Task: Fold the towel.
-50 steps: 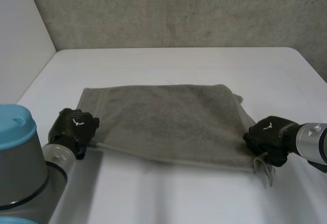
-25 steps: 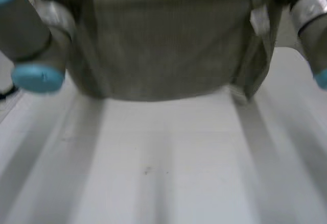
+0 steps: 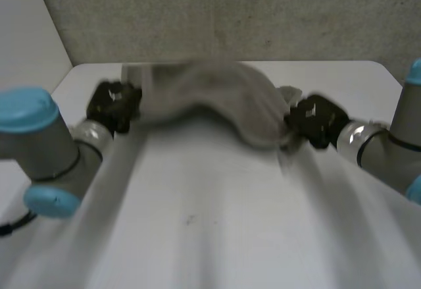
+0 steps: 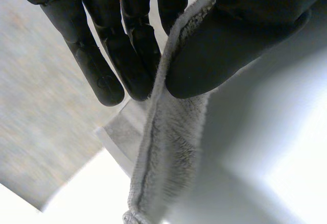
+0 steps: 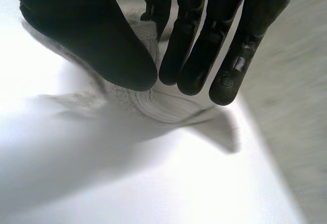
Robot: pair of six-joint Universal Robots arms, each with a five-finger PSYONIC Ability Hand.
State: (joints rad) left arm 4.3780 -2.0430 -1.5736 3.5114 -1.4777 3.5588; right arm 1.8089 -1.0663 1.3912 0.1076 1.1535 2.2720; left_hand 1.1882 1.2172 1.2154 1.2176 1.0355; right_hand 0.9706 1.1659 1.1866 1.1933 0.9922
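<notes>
Below the hands: table (image 3: 210, 236), white and smooth; we judge cloth would slide on it easily.
Left hand (image 3: 113, 105): gripping. In its wrist view the thumb presses a towel edge against straight fingers (image 4: 110, 66), and the hem hangs from the fingertips.
Right hand (image 3: 317, 119): gripping too. Thumb and fingers (image 5: 196, 55) pinch a bunched corner, and loose cloth spreads under the palm.
Between the hands: towel (image 3: 210, 91), held up by its two ends and billowing up and away in the middle. A droop lies closer to the right hand. We cannot tell whether the low part touches the table.
Handling: we judge it light, soft and limp. The pile gives a fair grip, but it has no stiffness, so any unsupported part will swing and droop.
Where to hold: we would pinch at the corners, past the hem band, with both hands level so the span hangs even.
Beyond the hands: grey wall (image 3: 230, 12).
</notes>
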